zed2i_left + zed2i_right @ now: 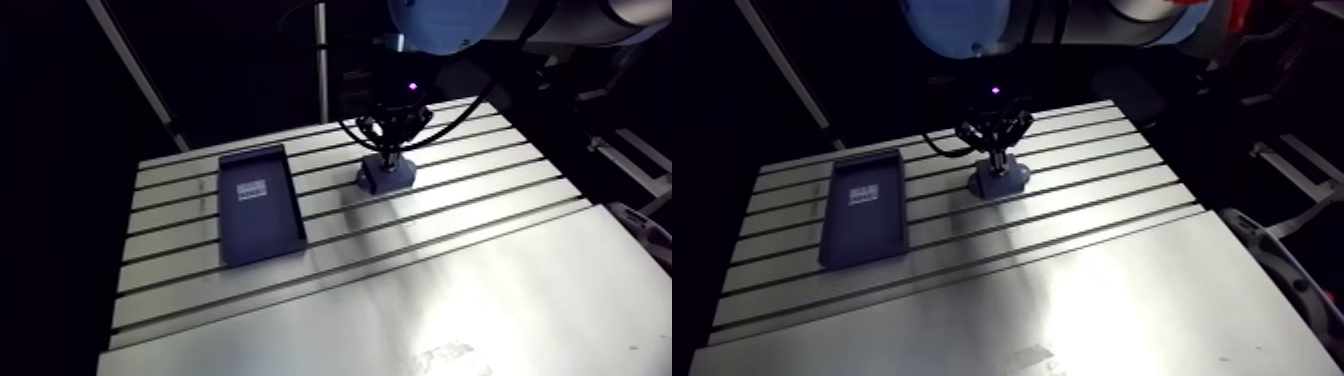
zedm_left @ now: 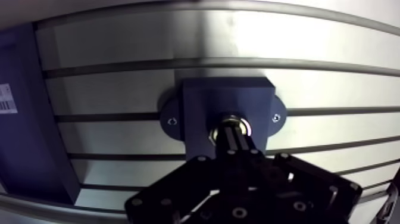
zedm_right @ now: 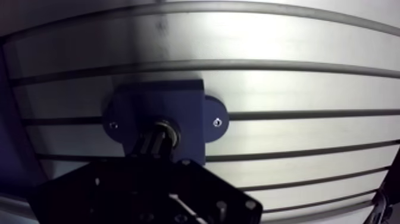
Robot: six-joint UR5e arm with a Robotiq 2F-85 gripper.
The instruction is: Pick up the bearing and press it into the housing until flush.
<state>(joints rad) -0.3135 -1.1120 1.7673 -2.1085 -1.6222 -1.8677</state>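
Fingers (image 2: 230,138) are drawn together with no gap showing and nothing clamped between them. Their tips rest on the bearing (image 2: 244,126), which sits in the bore of the housing (image 2: 202,101). Left of the housing, well apart, a dark tray (image 1: 258,205) with a white label lies flat. The housing itself stands on the desk (image 1: 480,290) on two screwed ears, directly under the gripper (image 1: 390,158), and right of the housing the slotted desk runs on. A steel ring like this is probably stiff, dense and slick, so it is best gripped across its outer rim and pushed squarely to keep it from cocking in the bore. The wrist view shows the bright ring around the fingertips, though not whether it is flush. The arm view hides the ring behind the gripper but shows the whole tray.
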